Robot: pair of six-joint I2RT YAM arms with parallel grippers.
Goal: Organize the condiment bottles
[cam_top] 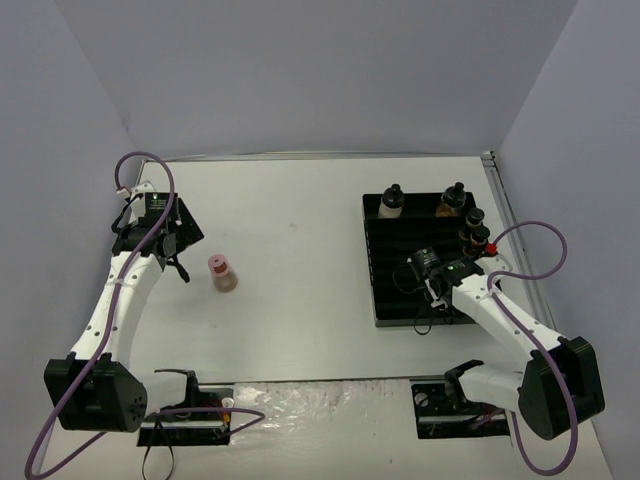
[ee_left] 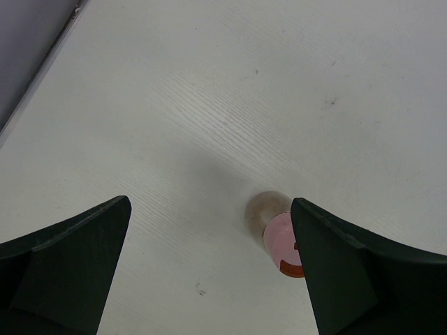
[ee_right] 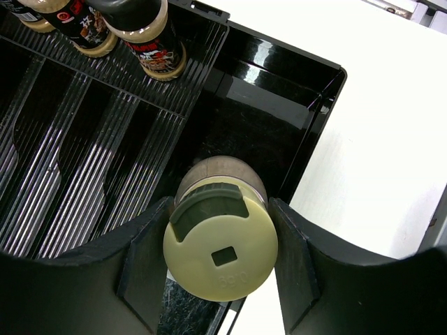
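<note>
A pink-capped jar (cam_top: 222, 272) stands upright on the white table, left of centre. My left gripper (cam_top: 180, 262) hangs open just left of it. In the left wrist view the pink cap (ee_left: 281, 241) shows just inside the right finger (ee_left: 349, 279), untouched. My right gripper (ee_right: 220, 241) is opening on a pale-yellow-capped jar (ee_right: 220, 255), its cap between the fingers over a corner of the black slotted tray (ee_right: 328, 105). Several black-capped jars (cam_top: 452, 200) stand along the tray's far and right sides; some show in the right wrist view (ee_right: 150, 35).
The tray (cam_top: 400, 290) lies on the right half of the table, near the right wall. Grey walls close in the table at the back and sides. Two black mounts (cam_top: 190, 415) sit at the near edge by the arm bases.
</note>
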